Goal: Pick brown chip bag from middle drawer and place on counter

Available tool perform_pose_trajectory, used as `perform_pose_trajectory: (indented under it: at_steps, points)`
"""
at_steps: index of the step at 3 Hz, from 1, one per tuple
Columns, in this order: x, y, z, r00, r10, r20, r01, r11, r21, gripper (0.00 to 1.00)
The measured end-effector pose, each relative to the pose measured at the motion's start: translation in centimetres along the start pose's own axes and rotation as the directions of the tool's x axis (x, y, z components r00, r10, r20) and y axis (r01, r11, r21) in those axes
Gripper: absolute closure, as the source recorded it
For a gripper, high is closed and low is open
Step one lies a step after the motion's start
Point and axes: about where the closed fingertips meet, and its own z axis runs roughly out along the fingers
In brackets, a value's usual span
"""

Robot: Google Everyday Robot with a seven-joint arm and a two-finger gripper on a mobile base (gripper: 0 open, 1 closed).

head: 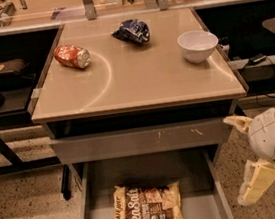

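Note:
The brown chip bag lies flat on the grey floor of the open middle drawer, near the bottom of the view, with its "Sea Salt" lettering facing up. The beige counter is above it. My gripper hangs at the right of the drawer unit, below counter height and to the right of the bag. Its cream fingers stand apart and hold nothing. It does not touch the bag or the drawer.
On the counter lie a red-orange can at the left, a dark blue bag at the back middle and a white bowl at the right. A scuffed grey drawer front sits above the open drawer. Dark shelving flanks both sides.

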Motion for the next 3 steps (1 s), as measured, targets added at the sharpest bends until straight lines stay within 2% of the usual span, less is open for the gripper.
perform_pose_trajectory:
  at_steps: [1, 2, 3]
  points:
    - [1.0, 0.8, 3.8, 0.999, 0.035, 0.033, -0.033, 0.9983, -0.047, 0.0]
    - [2.9, 1.0, 11.1, 0.993, 0.079, 0.089, -0.071, 0.9933, -0.091, 0.0]
    - [4.3, 0.1, 16.8, 0.98, 0.102, 0.172, -0.09, 0.9931, -0.075, 0.0]
